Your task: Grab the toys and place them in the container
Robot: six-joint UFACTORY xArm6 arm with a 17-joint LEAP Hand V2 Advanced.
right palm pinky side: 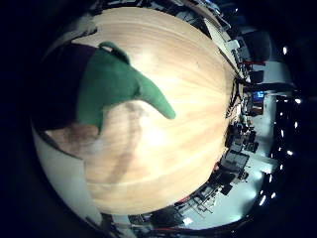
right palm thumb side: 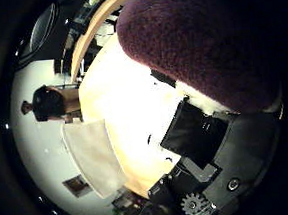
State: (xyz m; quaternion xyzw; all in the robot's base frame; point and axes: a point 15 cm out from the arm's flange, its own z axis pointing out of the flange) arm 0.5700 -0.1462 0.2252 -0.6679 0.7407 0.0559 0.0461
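Wooden table (right palm pinky side: 178,99) beneath the palm. Hand (right palm thumb side: 213,162) clasps plush eggplant toy (right palm thumb side: 203,37), lifted clear; carry to the unseen container next.

Light wooden table (right palm pinky side: 188,89), pale floor (right palm pinky side: 247,193)

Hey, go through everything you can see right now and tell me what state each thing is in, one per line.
Plush eggplant toy: close against the palm, purple body filling the view, green leafy cap sticking out over the table.
Robot hand: curled against the toy.
Wooden table: bare where visible.
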